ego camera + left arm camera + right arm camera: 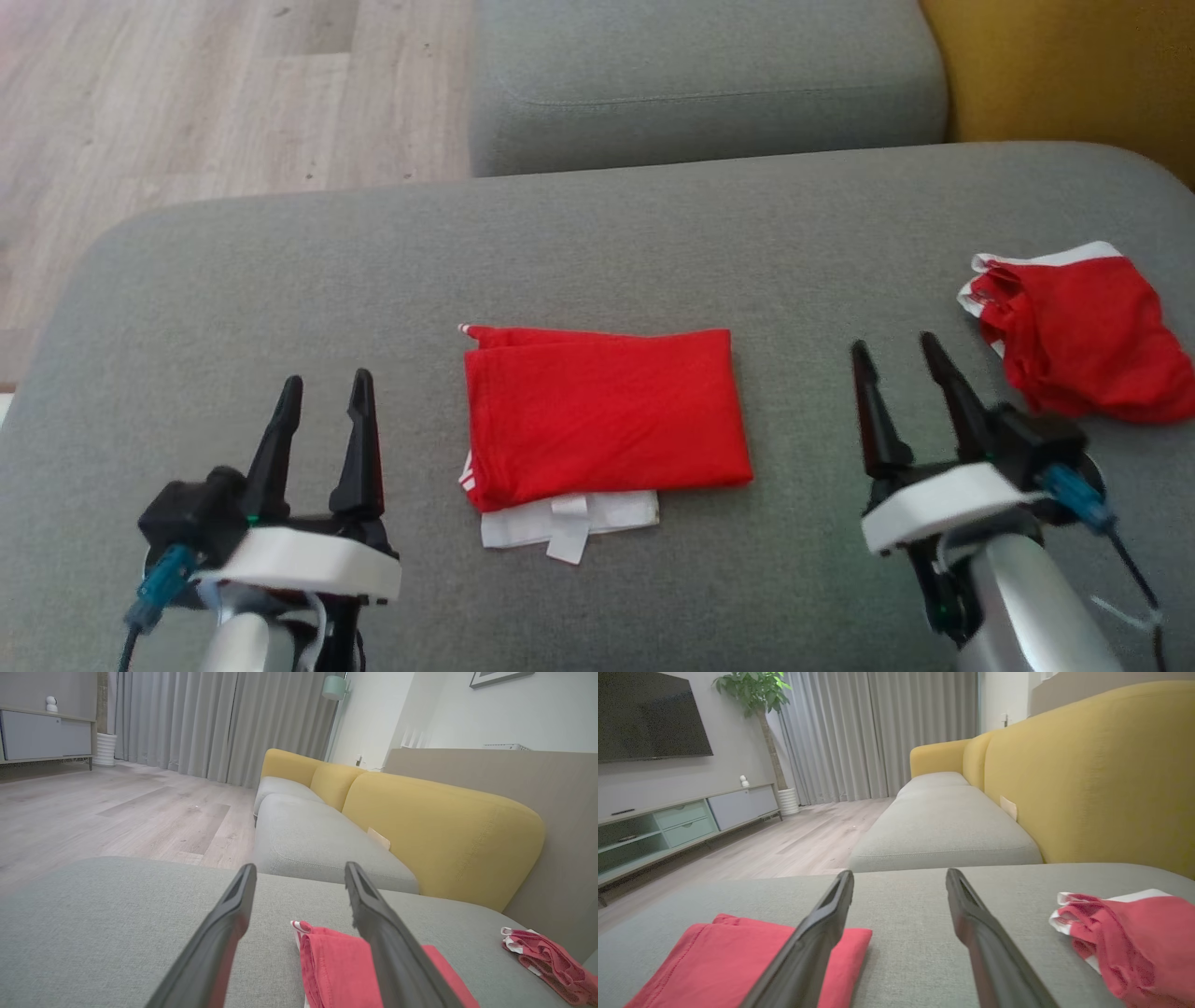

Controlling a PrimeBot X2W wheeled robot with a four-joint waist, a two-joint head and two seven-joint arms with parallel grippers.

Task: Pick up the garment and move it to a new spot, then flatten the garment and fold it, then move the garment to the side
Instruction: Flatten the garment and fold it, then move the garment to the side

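Left gripper point(328, 375): jaws released, the two dark fingers parted over bare grey fabric. It stands just to the left of the folded red garment point(602, 411), apart from it, with fingertips level with the garment's middle. In the left wrist view the garment's far left corner shows between the fingers, and the right finger overlaps the cloth in the picture.

Right gripper point(892, 342): jaws released, fingers parted. It stands to the right of the folded garment, clear of it, with an open strip of cushion between them.

Folded red garment: lies flat as a rough rectangle at the middle of the grey seat cushion point(597, 243), between the two grippers. A white layer point(569, 523) with a small tab protrudes from under its near edge. A sliver of white trim shows at its far left corner.

Crumpled red garment point(1088, 341): red with a white band, bunched, well to the right of the folded garment and beyond the right gripper.

Beyond the folded garment lie a second grey cushion point(700, 84), a yellow backrest point(1064, 65) to its far right and a wood floor point(187, 93) to its far left.
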